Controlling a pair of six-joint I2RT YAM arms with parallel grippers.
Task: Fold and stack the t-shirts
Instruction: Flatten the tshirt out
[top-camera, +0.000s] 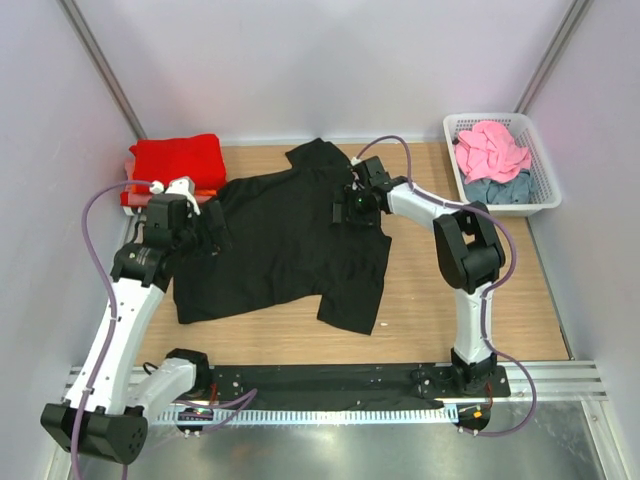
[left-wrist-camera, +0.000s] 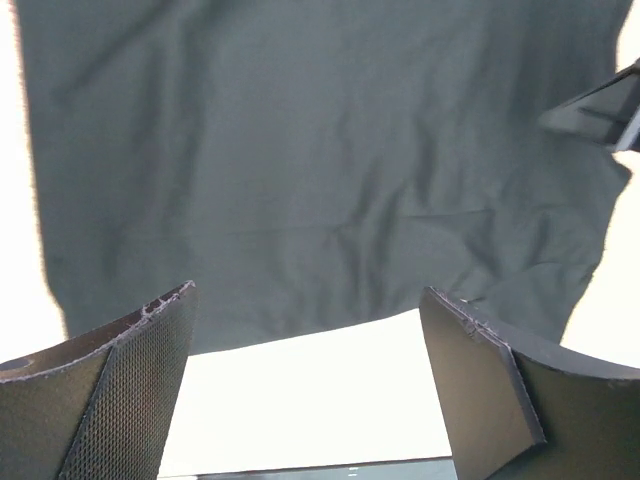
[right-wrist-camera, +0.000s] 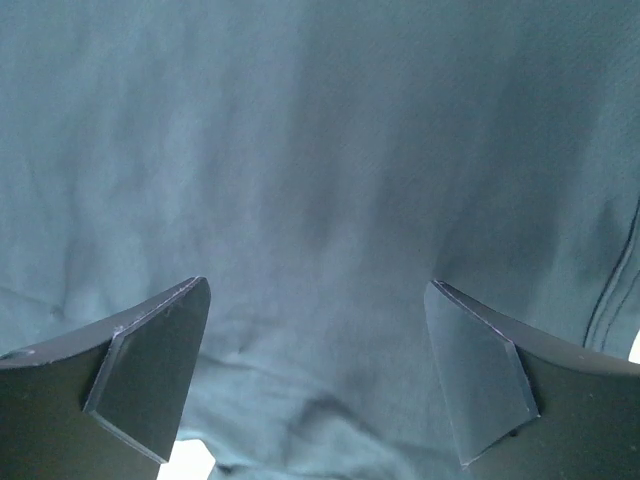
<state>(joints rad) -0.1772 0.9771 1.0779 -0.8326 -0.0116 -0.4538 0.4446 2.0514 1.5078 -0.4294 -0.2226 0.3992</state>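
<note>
The big black cloth t-shirt (top-camera: 285, 240) lies spread out on the brown wooden worktop (top-camera: 450, 300). It is a bit crooked and wrinkly. The left hand (top-camera: 208, 235) is at the shirt's left side. The right hand (top-camera: 347, 205) is over the top middle of the shirt. Both hands have their fingers wide apart and hold nothing.

I think the next job is to grab the shirt for a fold. To do it well, each hand should pinch just one edge of cloth, not a thick bunch. Both hands should lift together and stay low, so the shirt does not slide or twist.

The top view shows the whole shirt. It also shows the folded red cloth t-shirts (top-camera: 178, 160) at the back left, and the white plastic basket (top-camera: 548, 165) with a pink shirt (top-camera: 490, 148) in it.

The left wrist view shows the left hand (left-wrist-camera: 310, 310) high over the shirt's left side. The right wrist view shows only dark cloth under the right hand (right-wrist-camera: 320, 300).
</note>
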